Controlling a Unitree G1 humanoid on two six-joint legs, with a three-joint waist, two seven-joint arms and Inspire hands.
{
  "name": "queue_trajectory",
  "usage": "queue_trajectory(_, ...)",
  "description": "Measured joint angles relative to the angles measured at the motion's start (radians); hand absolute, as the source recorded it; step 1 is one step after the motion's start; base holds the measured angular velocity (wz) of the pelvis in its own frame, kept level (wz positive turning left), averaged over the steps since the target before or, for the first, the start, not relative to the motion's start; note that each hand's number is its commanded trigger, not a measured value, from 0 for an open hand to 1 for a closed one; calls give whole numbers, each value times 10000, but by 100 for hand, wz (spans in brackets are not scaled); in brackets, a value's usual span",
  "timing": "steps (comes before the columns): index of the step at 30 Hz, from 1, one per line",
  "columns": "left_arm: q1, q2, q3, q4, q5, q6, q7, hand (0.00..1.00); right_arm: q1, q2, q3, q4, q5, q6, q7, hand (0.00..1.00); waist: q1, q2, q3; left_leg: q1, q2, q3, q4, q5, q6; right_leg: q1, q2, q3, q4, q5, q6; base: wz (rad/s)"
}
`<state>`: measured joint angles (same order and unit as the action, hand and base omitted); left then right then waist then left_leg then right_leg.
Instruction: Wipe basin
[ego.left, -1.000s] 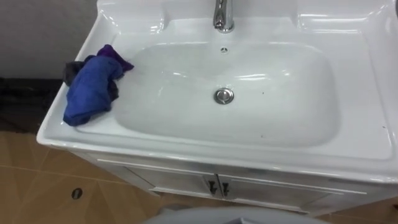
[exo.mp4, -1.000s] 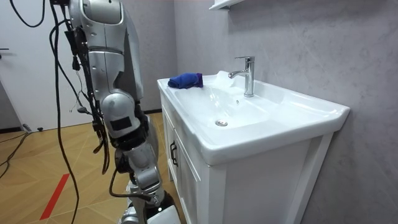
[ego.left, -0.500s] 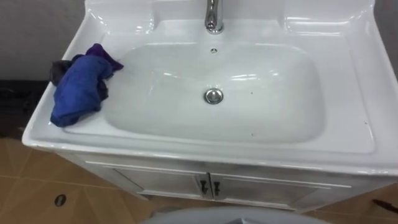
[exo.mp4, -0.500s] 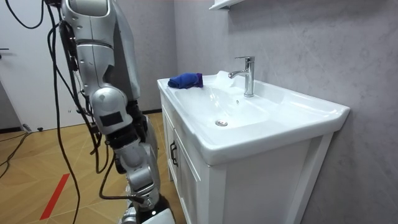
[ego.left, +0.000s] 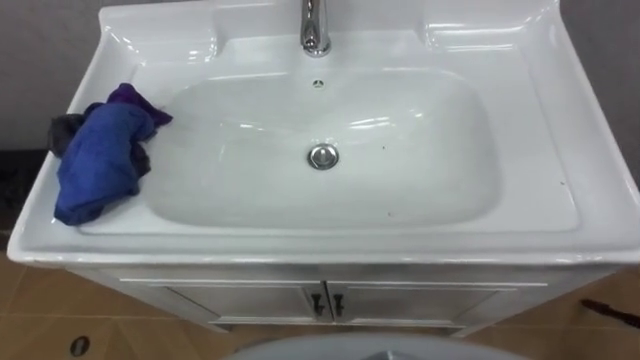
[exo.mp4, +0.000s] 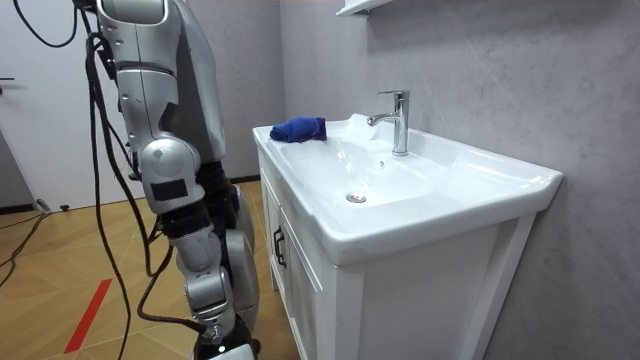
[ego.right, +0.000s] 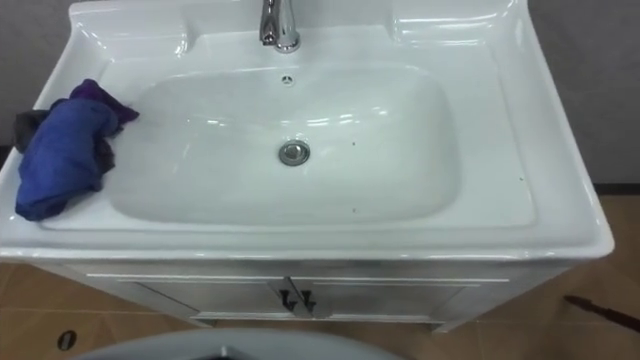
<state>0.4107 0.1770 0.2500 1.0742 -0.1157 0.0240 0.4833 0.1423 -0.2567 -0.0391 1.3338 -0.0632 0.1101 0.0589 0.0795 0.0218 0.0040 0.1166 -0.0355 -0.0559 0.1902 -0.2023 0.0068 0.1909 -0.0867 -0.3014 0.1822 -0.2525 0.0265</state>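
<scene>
Honestly, we cannot tell whether our right hand (exo.mp4: 212, 312), hanging low near the cabinet (ego.left: 250, 297), is clenched or released. Above and ahead of it sits the white basin (ego.left: 420, 170). The blue cloth (ego.left: 98, 165) lies bunched on its left rim, well apart from that hand.

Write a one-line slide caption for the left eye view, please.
Blue cloth bunched on the left rim of the basin; faucet behind, drain at centre, cabinet doors below.

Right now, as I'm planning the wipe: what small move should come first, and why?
Probably reaching the left hand to the blue cloth, bunched on the basin's left rim: it lies untouched there, and wiping needs it in hand.
</scene>
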Motion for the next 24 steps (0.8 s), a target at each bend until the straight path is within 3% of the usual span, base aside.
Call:
queue_trajectory(7, -417, -81, 0, 324, 7, 33, -380, 0, -16, 80, 171, 41, -3, 8, 213, 0, -112, -8, -2, -15, -4, 8, 55, -6, 7, 9, -3, -31, 36, -12, -4, 0)
queue_trajectory(15, -480, -103, -11, 471, 24, 226, -984, 0, 34, 291, 184, -3, -164, 154, 206, 0, -228, -89, -23, -3, 25, 436, 74, -19, 24, -11, -12, 7, 51, -13, -1, -4)
queue_trajectory(24, -716, -271, -195, 447, 1398, 638, -1939, 0, -13, 503, 187, -32, -293, 239, 187, 0, -224, -231, -33, 28, 48, 607, 86, -22, 29, -13, -93, 69, 81, -17, 6, 0)
